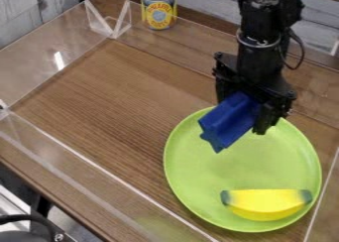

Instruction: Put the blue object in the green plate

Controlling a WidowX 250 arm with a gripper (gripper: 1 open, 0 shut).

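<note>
The dark blue block [228, 123] hangs tilted in my gripper [252, 115], which is shut on its upper right end. It is held just above the left-centre of the lime-green plate [212, 177]; I cannot tell if its lower end touches the plate. The black arm comes down from the top right. A yellow banana-shaped piece [267, 202] lies in the plate near its front rim.
The wooden table [106, 97] is fenced by clear acrylic walls [40, 147]. A yellow-labelled can [159, 10] and a clear triangular stand [106, 23] sit at the back edge.
</note>
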